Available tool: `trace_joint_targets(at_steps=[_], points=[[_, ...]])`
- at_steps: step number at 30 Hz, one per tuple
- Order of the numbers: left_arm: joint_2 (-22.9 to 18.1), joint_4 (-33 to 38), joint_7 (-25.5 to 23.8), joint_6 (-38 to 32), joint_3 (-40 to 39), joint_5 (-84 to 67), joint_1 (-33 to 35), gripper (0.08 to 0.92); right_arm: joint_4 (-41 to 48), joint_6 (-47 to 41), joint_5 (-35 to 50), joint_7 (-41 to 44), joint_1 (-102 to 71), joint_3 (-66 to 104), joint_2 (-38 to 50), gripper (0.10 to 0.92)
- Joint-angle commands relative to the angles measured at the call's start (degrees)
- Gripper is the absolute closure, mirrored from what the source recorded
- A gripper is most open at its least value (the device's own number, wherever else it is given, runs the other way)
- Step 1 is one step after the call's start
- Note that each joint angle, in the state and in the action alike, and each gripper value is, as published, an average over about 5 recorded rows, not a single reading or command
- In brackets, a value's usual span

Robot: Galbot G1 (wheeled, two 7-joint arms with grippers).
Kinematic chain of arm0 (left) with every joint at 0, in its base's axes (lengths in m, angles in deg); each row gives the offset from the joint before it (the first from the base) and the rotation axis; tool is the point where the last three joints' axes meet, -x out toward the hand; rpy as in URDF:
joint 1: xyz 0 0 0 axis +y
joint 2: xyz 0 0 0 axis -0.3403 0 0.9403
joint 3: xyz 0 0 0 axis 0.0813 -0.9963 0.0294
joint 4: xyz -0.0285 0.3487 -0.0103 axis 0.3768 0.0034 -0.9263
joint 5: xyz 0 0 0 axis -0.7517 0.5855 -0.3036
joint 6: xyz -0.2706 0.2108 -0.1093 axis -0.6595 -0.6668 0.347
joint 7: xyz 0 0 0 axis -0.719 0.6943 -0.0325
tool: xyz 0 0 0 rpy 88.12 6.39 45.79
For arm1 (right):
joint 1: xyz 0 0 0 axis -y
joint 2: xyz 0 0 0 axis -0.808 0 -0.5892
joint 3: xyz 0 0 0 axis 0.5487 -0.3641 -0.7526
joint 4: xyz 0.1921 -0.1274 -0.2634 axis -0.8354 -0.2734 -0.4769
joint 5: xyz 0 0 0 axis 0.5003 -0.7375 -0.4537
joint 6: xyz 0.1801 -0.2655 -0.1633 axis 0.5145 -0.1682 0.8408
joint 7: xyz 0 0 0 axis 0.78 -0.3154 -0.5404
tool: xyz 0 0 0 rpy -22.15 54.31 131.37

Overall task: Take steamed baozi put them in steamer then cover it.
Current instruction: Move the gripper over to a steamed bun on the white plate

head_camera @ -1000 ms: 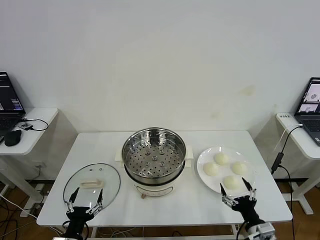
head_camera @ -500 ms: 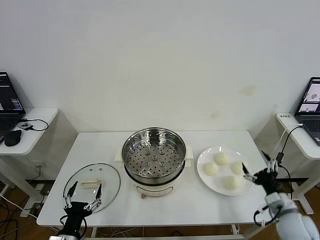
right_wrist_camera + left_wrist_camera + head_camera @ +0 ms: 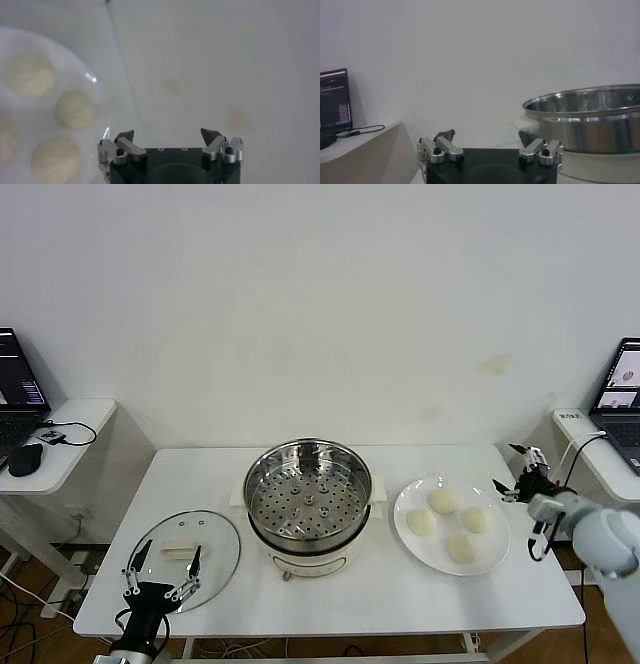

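The steamer (image 3: pixel 308 502) stands mid-table, a shiny steel pot with a bare perforated tray; its wall also shows in the left wrist view (image 3: pixel 590 117). Several pale baozi (image 3: pixel 442 501) lie on a white plate (image 3: pixel 404 536) to its right, and appear in the right wrist view (image 3: pixel 75 110). The glass cover (image 3: pixel 185 544) lies flat on the table at front left. My left gripper (image 3: pixel 163 562) (image 3: pixel 486 135) is open over the cover's near edge. Out past the plate's right rim, my right gripper (image 3: pixel 508 468) (image 3: pixel 168 134) is raised, open and holding nothing.
Side desks with laptops stand off the table's left (image 3: pixel 20 399) and right (image 3: pixel 620 404) ends. A cable (image 3: pixel 556 484) hangs by the right desk near my right arm. A white wall backs the table.
My right arm has swung from the table's front edge up and out to the right, past the plate. My left gripper has risen slightly. Both stay open.
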State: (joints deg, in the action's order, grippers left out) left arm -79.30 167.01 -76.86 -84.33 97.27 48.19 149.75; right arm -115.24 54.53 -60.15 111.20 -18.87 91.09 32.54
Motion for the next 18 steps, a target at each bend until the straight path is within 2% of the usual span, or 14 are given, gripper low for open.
trace_joint_targets(at_steps=[1,5,11,18], points=[[0.0,0.0,-0.3,-0.6,0.1,0.4,0.0,0.177,9.7,0.6,2.3,14.8,19.6,-17.8,5.7,0.203],[0.0,0.3,-0.2,-0.6,0.1,-0.9,0.0,0.177,15.8,3.8,3.5,18.7,29.3,-28.2,2.7,0.202],[-0.2,0.3,-0.2,-1.3,0.6,-1.5,-0.1,0.177,23.1,7.0,5.7,19.0,36.5,-37.7,-4.0,0.203],[0.1,0.2,-0.2,-1.6,1.6,-1.7,-0.2,0.177,30.5,10.2,1.4,20.5,38.4,-40.8,-10.6,0.203]])
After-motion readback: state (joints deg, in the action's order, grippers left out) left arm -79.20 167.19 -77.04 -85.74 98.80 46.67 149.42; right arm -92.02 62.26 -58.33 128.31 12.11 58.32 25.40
